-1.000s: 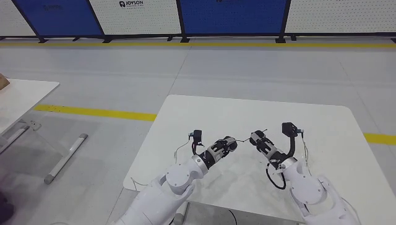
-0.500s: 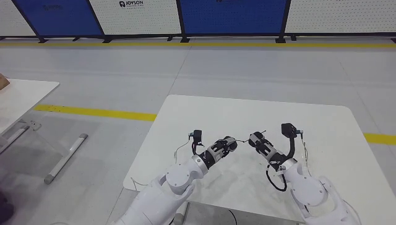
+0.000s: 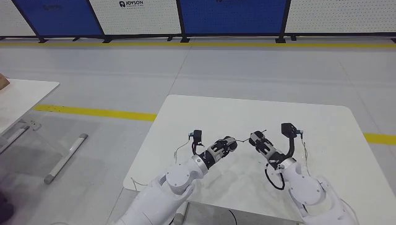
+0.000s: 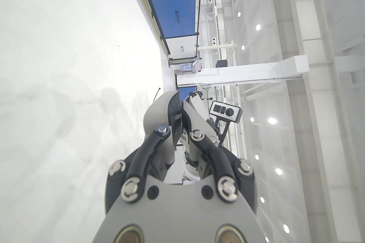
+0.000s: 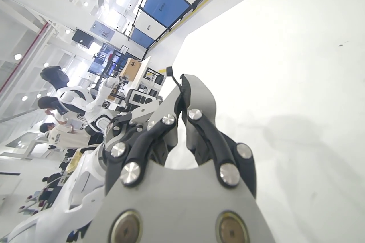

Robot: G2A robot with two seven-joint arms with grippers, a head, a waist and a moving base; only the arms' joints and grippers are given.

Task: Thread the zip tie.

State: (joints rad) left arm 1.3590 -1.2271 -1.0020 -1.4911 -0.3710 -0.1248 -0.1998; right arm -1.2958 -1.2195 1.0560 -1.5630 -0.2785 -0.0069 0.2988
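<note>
Over counter (image 3: 204,110) middle, left hand (image 3: 231,141) and right hand (image 3: 252,138) sit tip to tip, just apart. Right hand pinched tight on black zip tie (image 5: 169,69) (head sticks out past fingertips). Left hand pressed closed on its thin tail, clear of counter.

Black zip tie (image 5: 174,79); white table (image 3: 204,110); blue-and-white perforated panels (image 3: 232,2).

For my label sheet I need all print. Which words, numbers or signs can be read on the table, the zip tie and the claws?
Table: none.
Zip tie: none.
Left claw: none.
Right claw: none.
Wall panels: a brand logo on each, not quoted here.
</note>
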